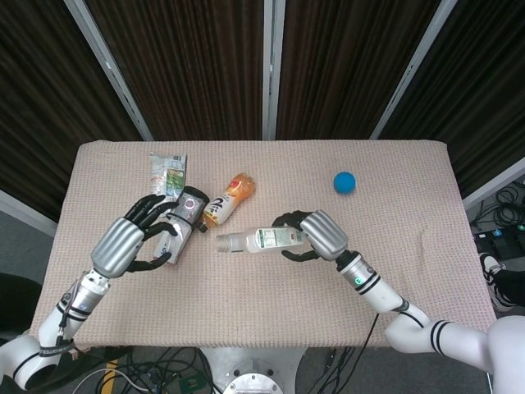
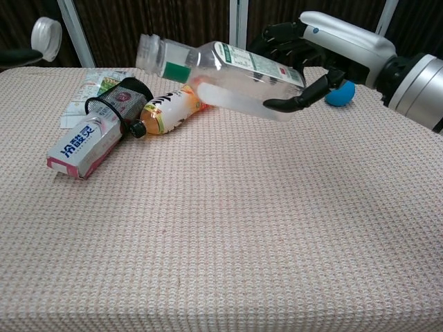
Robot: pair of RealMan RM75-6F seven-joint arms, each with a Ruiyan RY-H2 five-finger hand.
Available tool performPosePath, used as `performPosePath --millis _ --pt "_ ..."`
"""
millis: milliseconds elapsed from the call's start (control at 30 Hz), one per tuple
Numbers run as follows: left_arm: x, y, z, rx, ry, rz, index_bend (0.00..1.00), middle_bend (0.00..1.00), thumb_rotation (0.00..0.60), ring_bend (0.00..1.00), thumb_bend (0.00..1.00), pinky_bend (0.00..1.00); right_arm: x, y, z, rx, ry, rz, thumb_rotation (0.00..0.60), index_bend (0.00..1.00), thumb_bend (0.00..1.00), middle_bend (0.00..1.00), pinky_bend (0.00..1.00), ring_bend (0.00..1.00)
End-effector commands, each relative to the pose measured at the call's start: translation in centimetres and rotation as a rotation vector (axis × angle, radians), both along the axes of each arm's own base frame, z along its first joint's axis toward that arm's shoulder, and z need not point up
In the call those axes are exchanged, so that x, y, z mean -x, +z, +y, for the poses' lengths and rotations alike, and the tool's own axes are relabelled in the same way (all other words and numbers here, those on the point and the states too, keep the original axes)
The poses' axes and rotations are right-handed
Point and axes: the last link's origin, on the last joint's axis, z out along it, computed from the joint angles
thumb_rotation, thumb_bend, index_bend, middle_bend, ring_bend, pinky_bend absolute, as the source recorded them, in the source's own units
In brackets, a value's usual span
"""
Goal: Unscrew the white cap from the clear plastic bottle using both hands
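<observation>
You are working in a robot test lab: a cloth-covered bench is standing before dark curtains, with loose cables trailing on the floor.

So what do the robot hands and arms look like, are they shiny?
Yes. Each robot hand, left and right, has a smooth silver-grey back and black fingers. The right forearm is shiny metal with black rings and a small green light. Further up, the arms are glossy white with black bands at the joints. Loose cables show on them.
</observation>
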Motion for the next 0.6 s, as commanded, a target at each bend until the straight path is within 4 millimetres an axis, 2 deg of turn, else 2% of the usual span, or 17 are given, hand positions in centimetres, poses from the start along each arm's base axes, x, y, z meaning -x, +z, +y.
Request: performPosePath --millis 33,200,400,500,600 --pt "2.3 -1.4 0.0 0.009 0.078 0.145 0.48 0.12 0.6 0.05 0.31 0.09 1.6 1.1 -0.1 0.018 -0.019 0.086 0.6 0.57 0.37 0.52 0.62 0.43" --pt "3.6 -3.8 -0.4 0.047 0.114 0.304 0.48 0.12 0.6 0.05 0.31 0.09 2.7 1.7 -0.3 0.026 -0.04 0.149 0.6 0.57 0.38 0.52 0.62 0.43" --pt "3.7 -7.0 -1.0 0.108 0.098 0.416 0.45 0.12 0.6 0.05 0.31 0.09 3.3 1.1 -0.4 0.02 -0.053 0.212 0.6 0.57 0.38 0.52 0.62 0.43" --pt "3.7 -8.0 -1.1 0.136 0.093 0.433 0.41 0.12 0.6 0.05 0.3 0.09 3.5 0.6 -0.4 0.011 -0.058 0.224 0.6 0.57 0.38 0.52 0.62 0.43" --pt "3.7 -8.6 -1.2 0.154 0.095 0.431 0.34 0.12 0.6 0.05 0.23 0.07 3.5 0.1 -0.4 0.008 -0.053 0.247 0.6 0.57 0.38 0.52 0.62 0.43"
